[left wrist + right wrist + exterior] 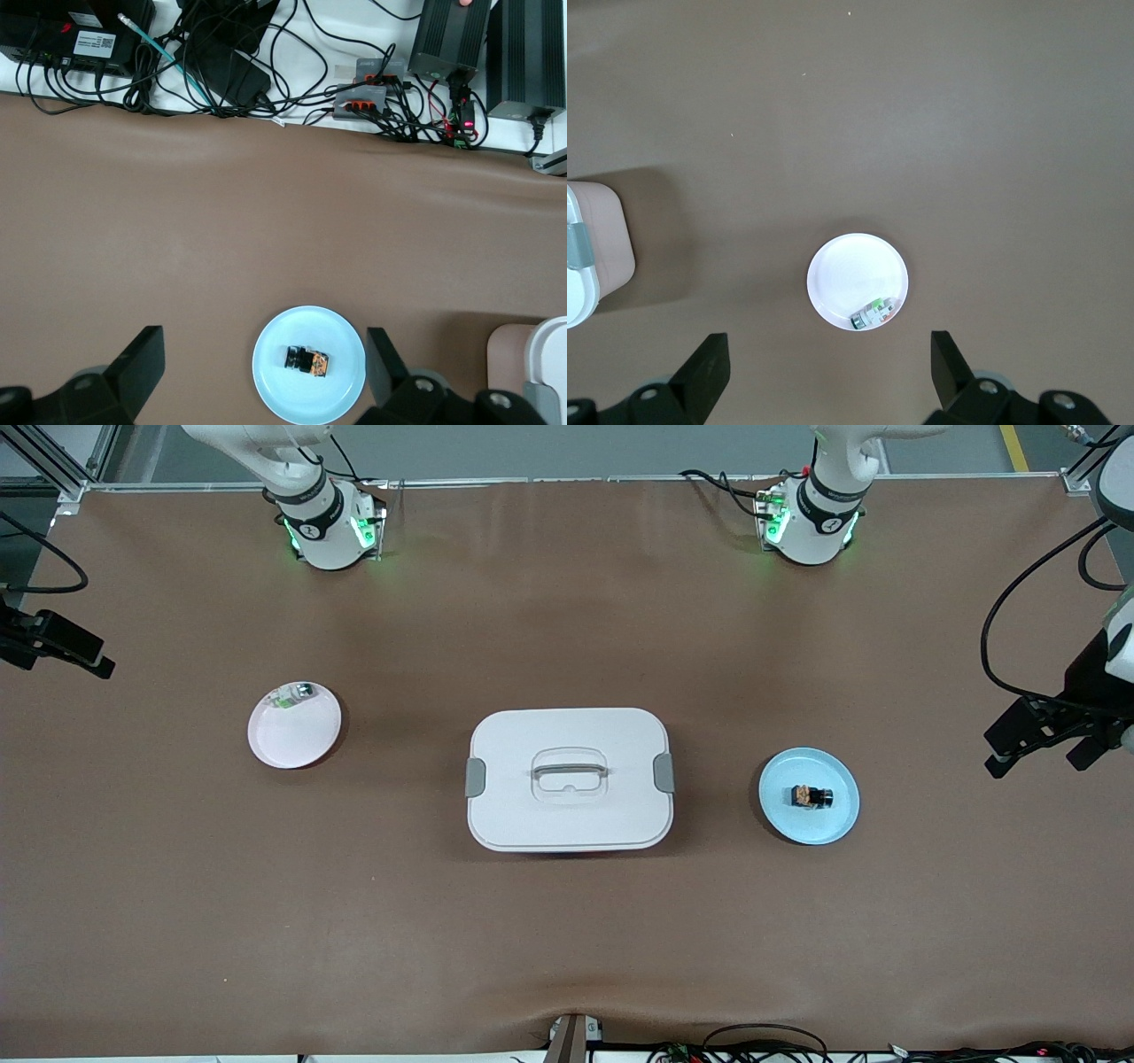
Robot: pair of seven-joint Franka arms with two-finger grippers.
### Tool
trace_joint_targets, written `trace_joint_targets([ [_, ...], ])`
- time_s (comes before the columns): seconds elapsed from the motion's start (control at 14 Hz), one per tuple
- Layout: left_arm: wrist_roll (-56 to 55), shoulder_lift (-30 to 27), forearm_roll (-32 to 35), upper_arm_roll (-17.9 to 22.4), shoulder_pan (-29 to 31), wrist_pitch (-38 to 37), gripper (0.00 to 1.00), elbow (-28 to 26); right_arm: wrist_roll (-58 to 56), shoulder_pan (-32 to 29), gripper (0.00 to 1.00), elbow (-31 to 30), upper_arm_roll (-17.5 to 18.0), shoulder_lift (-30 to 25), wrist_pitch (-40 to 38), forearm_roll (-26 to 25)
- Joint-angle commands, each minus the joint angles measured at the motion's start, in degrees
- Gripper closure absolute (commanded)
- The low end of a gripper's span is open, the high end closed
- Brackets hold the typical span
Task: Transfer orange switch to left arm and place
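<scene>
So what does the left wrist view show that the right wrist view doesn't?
Only the left wrist view shows the blue plate with the orange switch on it, plus cables and power boxes past the table edge, framed by the open left gripper.
Only the right wrist view shows the pink plate holding the green-and-silver component, under the open right gripper.
Both catch an edge of the box and the brown table.

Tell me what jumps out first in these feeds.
The white box dominates mid-table, lid clipped on. Flanking it are two plates: a blue plate toward the left arm's end carrying the orange switch, and a pink plate toward the right arm's end with a small green-and-silver component. Both end effectors, left and right, hang open above their plates.
</scene>
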Motion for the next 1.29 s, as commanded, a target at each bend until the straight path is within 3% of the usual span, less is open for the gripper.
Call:
trace_joint_targets([
  [0.0,0.88,0.24,-1.14,0.36,0.10,-3.39,0.00,0.56,0.76,0.16,0.00,-0.81,-0.25,-1.22,0.50,0.59],
  [0.36,1.93,-1.16,-0.97,-0.26,0.01,-12.34,0.00,1.34,0.67,0.25,0.00,-0.81,-0.25,-1.22,0.50,0.67],
  [0.57,10.78,-3.18,-1.06,-0.08,0.10,-20.60,0.00,1.35,0.67,0.25,0.00,-0.81,-0.17,-1.22,0.50,0.67],
  [0.86,1.70,-5.29,-0.97,-0.52,-0.33,-22.30,0.00,1.17,0.67,0.33,0.00,-0.37,-0.08,-1.22,0.59,0.76],
  [1.22,9.47,-5.65,-0.70,-0.88,0.10,-23.79,0.00,1.26,0.67,0.16,0.00,-0.45,-0.25,-1.13,3.57,1.55],
])
